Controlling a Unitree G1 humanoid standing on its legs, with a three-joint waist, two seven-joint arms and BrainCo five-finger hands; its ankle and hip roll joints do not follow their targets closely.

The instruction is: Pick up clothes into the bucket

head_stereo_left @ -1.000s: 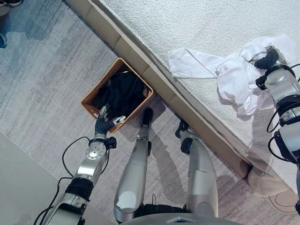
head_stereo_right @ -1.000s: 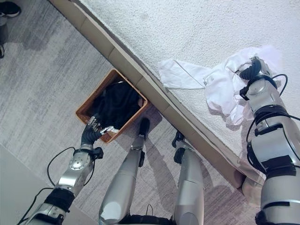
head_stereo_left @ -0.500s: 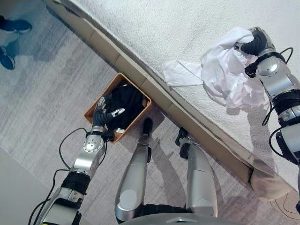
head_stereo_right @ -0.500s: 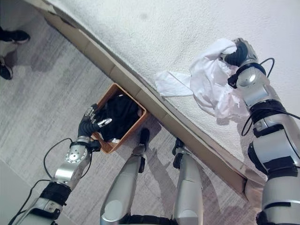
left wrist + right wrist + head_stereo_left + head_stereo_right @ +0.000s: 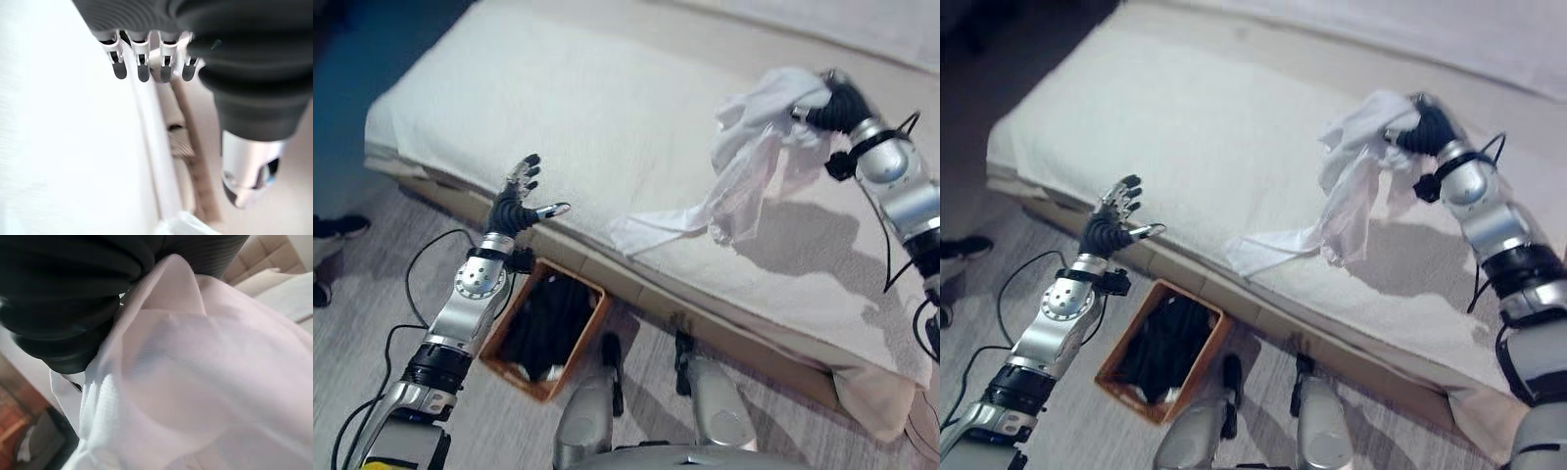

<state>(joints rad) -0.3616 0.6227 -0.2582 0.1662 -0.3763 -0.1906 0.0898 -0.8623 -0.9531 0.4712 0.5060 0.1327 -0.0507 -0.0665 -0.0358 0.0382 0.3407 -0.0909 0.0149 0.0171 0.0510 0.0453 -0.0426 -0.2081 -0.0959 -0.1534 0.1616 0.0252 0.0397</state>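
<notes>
Person's dark shoe (image 5: 340,227): far left, on the grey floor (image 5: 372,323).

My left hand (image 5: 514,201): raised over the near edge of the bed (image 5: 607,108), fingers spread and straight, thumb out, nothing in it.

Wicker basket (image 5: 592,323): brown, square, on the floor just beside the bed's near edge, below my left forearm. It holds dark clothes (image 5: 543,323), with a small pale patch at the near end.

Bed: broad, covered by a white textured spread.

White garment (image 5: 744,162): the task's thing. Its upper part is bunched and lifted off the bed; a long tail hangs down, and its end lies flat on the spread to the left.

My right hand (image 5: 837,103): far right, above the bed, fingers clenched on the top of the white garment.

No writing or label is readable on any item.
</notes>
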